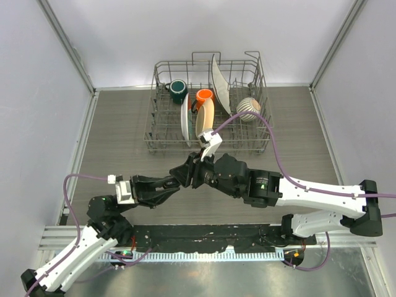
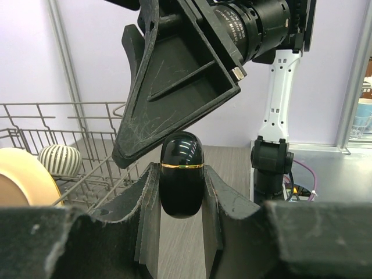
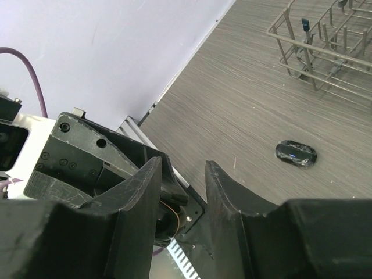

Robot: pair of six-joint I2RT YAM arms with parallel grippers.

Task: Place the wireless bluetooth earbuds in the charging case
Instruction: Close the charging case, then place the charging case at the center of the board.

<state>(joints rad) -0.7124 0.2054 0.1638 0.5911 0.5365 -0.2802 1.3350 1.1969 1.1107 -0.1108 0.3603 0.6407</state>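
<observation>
Left gripper (image 2: 181, 185) pinches the glossy black oval charging case (image 2: 182, 156), gold seam, lid shut. Right gripper (image 3: 183, 170) spread just above it. Likely next: pry lid open.

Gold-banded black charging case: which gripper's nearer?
Left. The left gripper is clamped on the sides of the charging case; the right gripper sits just above its top, jaws apart, contact unclear.
</observation>
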